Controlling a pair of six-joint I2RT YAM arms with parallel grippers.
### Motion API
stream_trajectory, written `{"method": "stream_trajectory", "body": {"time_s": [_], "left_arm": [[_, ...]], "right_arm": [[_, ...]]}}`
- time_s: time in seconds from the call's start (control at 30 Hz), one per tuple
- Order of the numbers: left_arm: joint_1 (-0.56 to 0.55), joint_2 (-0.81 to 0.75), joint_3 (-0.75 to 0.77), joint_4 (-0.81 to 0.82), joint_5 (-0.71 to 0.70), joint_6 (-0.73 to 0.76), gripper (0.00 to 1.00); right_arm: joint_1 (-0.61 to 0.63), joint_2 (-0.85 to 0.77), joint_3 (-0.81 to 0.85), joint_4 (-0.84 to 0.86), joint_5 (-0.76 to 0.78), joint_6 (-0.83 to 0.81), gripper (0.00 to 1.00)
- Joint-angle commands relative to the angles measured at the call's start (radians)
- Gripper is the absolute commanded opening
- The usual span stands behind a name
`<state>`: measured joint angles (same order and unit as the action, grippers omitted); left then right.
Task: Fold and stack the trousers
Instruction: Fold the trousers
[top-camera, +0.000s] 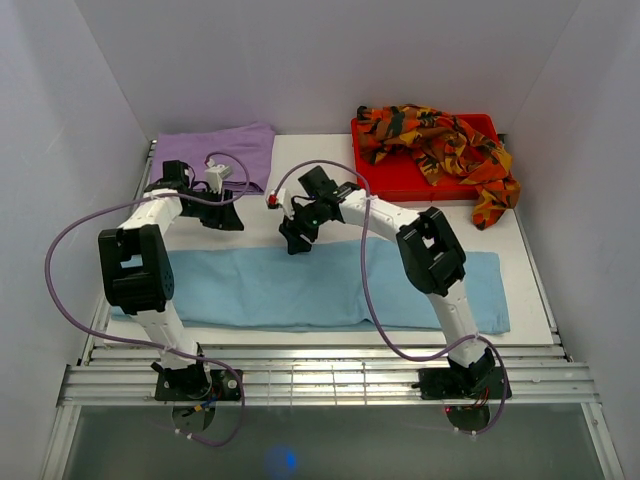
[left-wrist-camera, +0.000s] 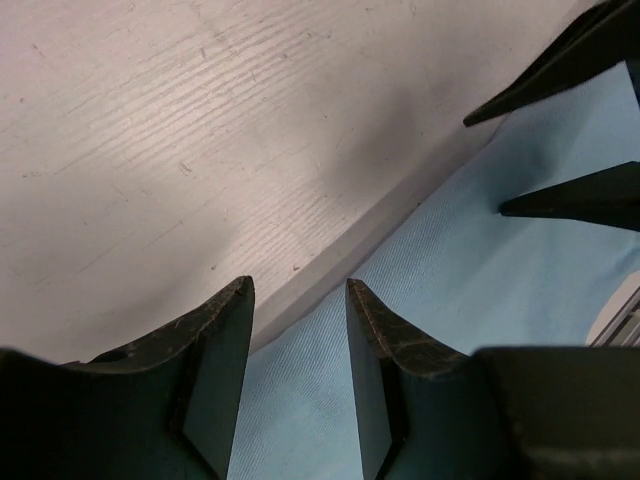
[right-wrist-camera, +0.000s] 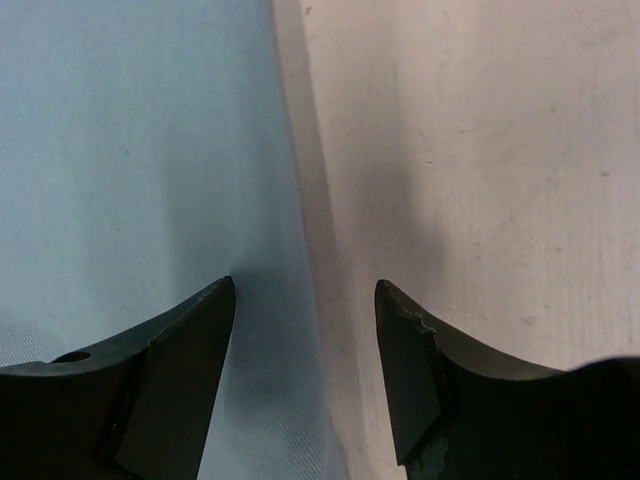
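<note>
Readable markings: none. No text, label, brand, number or sign is legible on the light blue trousers (top-camera: 330, 290) or the table (top-camera: 315, 148) in any view.

Left gripper (left-wrist-camera: 298, 283) parted, right gripper (right-wrist-camera: 304, 283) likewise (both empty)

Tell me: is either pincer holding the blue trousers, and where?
Neither: the left pincer and right pincer stand open, empty, over the far edge of the blue trousers.
</note>
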<state>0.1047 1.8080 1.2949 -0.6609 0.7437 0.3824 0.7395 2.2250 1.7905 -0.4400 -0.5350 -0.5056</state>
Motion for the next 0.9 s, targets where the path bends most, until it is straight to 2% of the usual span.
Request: {"method": "stream_trajectory", "body": {"time_s": [0.0, 0.1, 0.13, 0.2, 0.23, 0.27, 0.3, 0.33, 0.43, 0.47, 0.5, 0.57, 0.67, 0.87], "left_arm": [[0.013, 0.005, 0.044, 0.001, 0.051, -0.056, 0.53], [0.02, 0.017, 0.052, -0.003, 0.063, -0.074, 0.53], [0.02, 0.022, 0.053, -0.005, 0.071, -0.079, 0.53], [0.02, 0.027, 0.055, -0.011, 0.075, -0.096, 0.53], [0.02, 0.033, 0.058, -0.02, 0.094, -0.094, 0.53], [0.02, 0.034, 0.057, -0.023, 0.1, -0.102, 0.53], [0.021, 0.037, 0.055, -0.032, 0.102, -0.103, 0.54], [0.021, 0.037, 0.055, -0.039, 0.105, -0.102, 0.54], [0.02, 0.04, 0.052, -0.055, 0.125, -0.097, 0.58], [0.02, 0.04, 0.049, -0.055, 0.128, -0.096, 0.59], [0.02, 0.042, 0.047, -0.055, 0.129, -0.094, 0.6], [0.02, 0.043, 0.043, -0.051, 0.126, -0.097, 0.61], [0.015, 0.04, 0.029, -0.045, 0.118, -0.085, 0.63], [-0.04, 0.06, 0.001, -0.068, 0.079, -0.02, 0.64]], "right_arm": [[0.024, -0.008, 0.006, -0.06, -0.088, -0.083, 0.63], [0.047, -0.01, -0.035, -0.081, -0.103, -0.132, 0.53], [0.06, -0.013, -0.054, -0.08, -0.103, -0.142, 0.44], [0.069, -0.027, -0.069, -0.072, -0.091, -0.154, 0.33], [0.08, -0.036, -0.094, -0.033, -0.077, -0.155, 0.16], [0.084, -0.071, -0.117, 0.001, -0.06, -0.152, 0.08], [0.092, -0.094, -0.15, 0.048, 0.004, -0.146, 0.08], [0.113, -0.126, -0.195, 0.175, 0.045, -0.142, 0.08], [0.181, -0.261, -0.429, 0.401, 0.245, -0.212, 0.08], [0.201, -0.324, -0.56, 0.575, 0.297, -0.24, 0.08], [0.224, -0.347, -0.624, 0.662, 0.411, -0.264, 0.08], [0.282, -0.389, -0.721, 0.85, 0.512, -0.324, 0.08], [0.328, -0.39, -0.821, 0.979, 0.662, -0.399, 0.08], [0.377, -0.294, -0.944, 1.257, 0.819, -0.582, 0.08]]}}
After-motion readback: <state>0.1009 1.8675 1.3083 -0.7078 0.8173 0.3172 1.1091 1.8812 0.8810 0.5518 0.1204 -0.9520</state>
